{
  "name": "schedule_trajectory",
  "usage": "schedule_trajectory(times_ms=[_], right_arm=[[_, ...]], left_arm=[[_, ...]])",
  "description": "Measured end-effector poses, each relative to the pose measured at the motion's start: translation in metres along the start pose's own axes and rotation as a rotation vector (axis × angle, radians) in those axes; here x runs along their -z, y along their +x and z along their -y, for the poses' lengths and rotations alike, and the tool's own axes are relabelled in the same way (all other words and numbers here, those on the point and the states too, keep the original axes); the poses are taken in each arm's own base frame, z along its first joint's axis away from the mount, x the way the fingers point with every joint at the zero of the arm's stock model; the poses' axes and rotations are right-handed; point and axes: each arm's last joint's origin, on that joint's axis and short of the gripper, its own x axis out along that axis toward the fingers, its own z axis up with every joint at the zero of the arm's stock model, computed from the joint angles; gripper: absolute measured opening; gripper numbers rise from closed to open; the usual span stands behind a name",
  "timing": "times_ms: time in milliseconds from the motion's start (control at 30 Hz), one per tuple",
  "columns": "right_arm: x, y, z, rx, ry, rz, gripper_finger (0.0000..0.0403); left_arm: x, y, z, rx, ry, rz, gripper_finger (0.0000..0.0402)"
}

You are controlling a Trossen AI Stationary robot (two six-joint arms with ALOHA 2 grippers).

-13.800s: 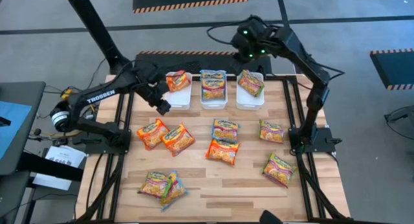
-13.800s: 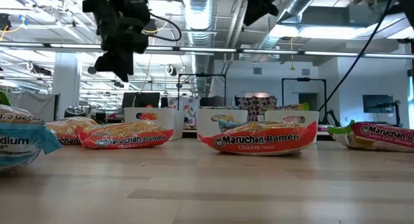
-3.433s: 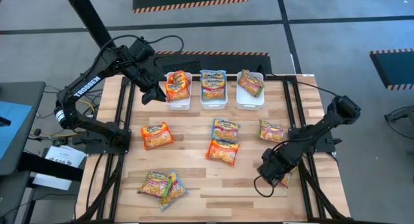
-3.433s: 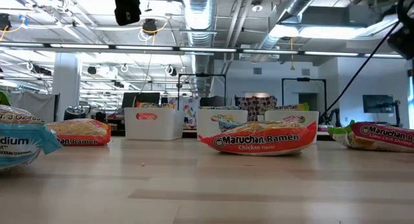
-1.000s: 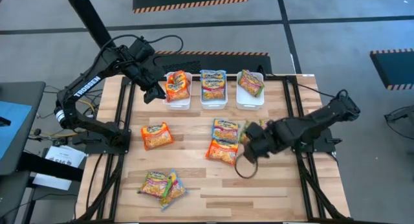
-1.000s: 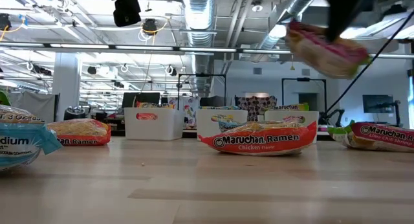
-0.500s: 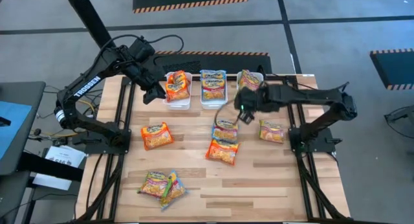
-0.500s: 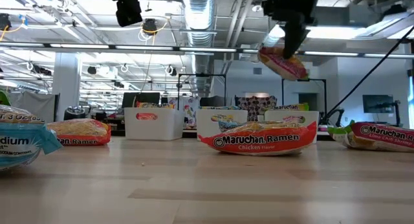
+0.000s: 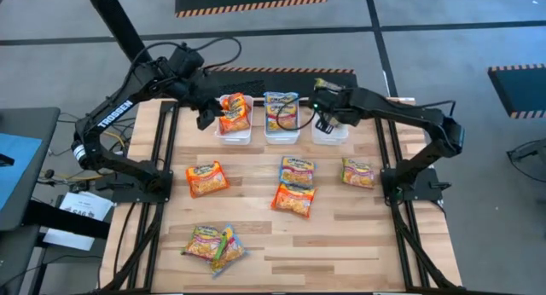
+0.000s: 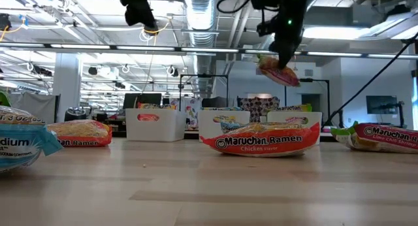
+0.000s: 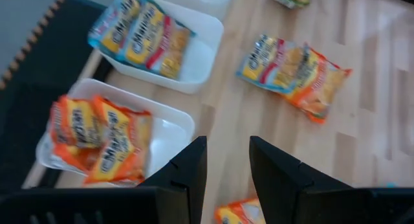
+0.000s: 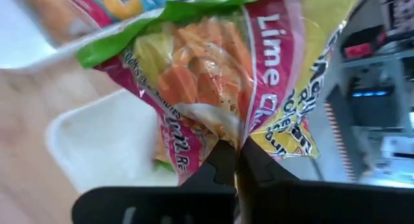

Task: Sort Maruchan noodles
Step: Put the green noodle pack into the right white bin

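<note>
Both grippers are at the far row of three white bins. My right gripper (image 9: 328, 118) hangs over the right bin (image 9: 341, 135), shut on a green-pink Maruchan packet (image 12: 213, 88) that shows below it in the low view (image 10: 279, 71). My left gripper (image 11: 226, 166) is open and empty, hovering by the left bin (image 9: 223, 131), which holds orange packets (image 9: 234, 112). The middle bin (image 9: 281, 135) holds blue packets (image 9: 281, 110). Several more packets lie flat on the table: orange (image 9: 205, 177), blue (image 9: 297, 170), orange (image 9: 293, 199), green-pink (image 9: 358, 172). My right gripper pinches the green-pink packet between its two fingers (image 12: 223, 160) at one edge (image 12: 234, 134). The fingers come from above. The packet is lifted clear and hangs tilted below them (image 10: 279, 71), above the right bin (image 12: 110, 140).
Two more packets lie overlapping near the near-left corner (image 9: 203, 241) (image 9: 227, 247). The near-right part of the wooden table (image 9: 367, 244) is bare boards. Black frame rails run along both sides of the table.
My right gripper, carrying the green-pink packet lifted clear, has swept from above the table's middle toward the far edge and now stands over the right bin. The packet has stayed hanging below the fingers. My left gripper has shifted slightly rightward by the left bin.
</note>
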Motion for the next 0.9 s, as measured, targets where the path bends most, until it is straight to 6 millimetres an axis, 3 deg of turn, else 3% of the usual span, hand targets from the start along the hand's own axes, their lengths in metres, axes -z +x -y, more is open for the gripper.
schedule_trajectory(times_ms=[200,467,700,900], right_arm=[[-0.007,0.023,-0.007,0.028,-0.110,-0.072,0.0007],[-0.014,0.055,-0.034,0.014,-0.191,-0.256,0.0007],[-0.010,0.080,-0.050,0.046,-0.137,-0.420,0.0007],[-0.010,0.100,-0.056,0.046,-0.113,-0.456,0.0007]], left_arm=[[-0.004,0.000,-0.004,-0.096,0.074,0.028,0.0100],[-0.004,-0.001,-0.006,-0.178,0.107,0.008,0.0100],[-0.004,-0.001,-0.006,-0.178,0.105,0.008,0.0100],[-0.004,-0.001,-0.006,-0.177,0.100,0.005,0.0100]])
